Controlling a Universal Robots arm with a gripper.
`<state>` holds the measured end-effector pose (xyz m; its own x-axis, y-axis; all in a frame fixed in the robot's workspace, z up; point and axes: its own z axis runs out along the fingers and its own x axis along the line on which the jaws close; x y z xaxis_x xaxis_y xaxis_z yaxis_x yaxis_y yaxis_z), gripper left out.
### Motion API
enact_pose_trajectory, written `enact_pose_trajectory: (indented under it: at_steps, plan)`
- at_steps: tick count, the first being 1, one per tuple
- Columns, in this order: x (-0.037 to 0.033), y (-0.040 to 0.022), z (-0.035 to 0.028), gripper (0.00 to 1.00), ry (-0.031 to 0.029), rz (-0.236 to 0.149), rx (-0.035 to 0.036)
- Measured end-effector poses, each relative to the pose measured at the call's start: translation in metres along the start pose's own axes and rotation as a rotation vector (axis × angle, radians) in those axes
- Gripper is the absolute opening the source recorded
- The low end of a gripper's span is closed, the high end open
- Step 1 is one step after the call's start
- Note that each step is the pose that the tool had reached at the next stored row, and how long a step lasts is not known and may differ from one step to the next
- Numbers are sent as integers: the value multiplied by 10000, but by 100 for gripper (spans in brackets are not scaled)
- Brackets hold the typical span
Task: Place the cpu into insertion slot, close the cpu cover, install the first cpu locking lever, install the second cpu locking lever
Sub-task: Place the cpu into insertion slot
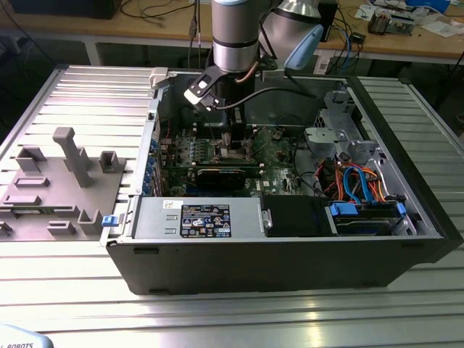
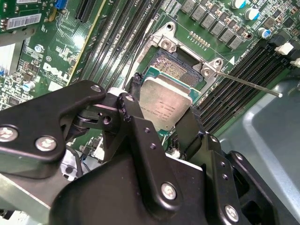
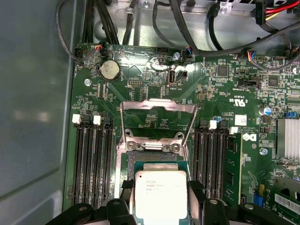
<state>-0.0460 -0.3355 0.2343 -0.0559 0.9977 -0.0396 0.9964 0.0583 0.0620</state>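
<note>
My gripper (image 3: 161, 199) is shut on the cpu (image 3: 161, 194), a flat square chip with a silver-grey top, one black finger on each of two opposite edges. The second wrist view shows the cpu (image 2: 164, 105) held between the fingers (image 2: 136, 89) partly over the insertion slot (image 2: 178, 70), whose dark pin field lies bare beyond the chip. I cannot tell whether the chip touches the slot. The cpu cover (image 3: 157, 104), a silvery frame with a large window, stands swung up behind the insertion slot (image 3: 154, 158). A thin metal lever (image 2: 248, 83) sticks out beside the socket. In the exterior view the gripper (image 1: 233, 145) reaches down inside the computer case.
Black memory slots (image 3: 91, 159) flank the socket on both sides. The green motherboard (image 1: 279, 156) lies in the open case (image 1: 290, 268), with a power supply (image 1: 203, 217), a drive cage (image 1: 348, 138) and cables (image 1: 355, 181) nearby. A grey fixture tray (image 1: 58, 188) sits on the exterior view's left.
</note>
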Motion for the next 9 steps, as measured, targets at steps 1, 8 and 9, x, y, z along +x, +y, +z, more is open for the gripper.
enact_pose_trajectory:
  at_steps: [1, 8, 9]
  plan:
    - [0, 0, 6, 54, 1, 1, 0]
    - [1, -3, 41, 54, 0, 1, 2]
    - [2, -3, 44, 54, 0, 1, 1]
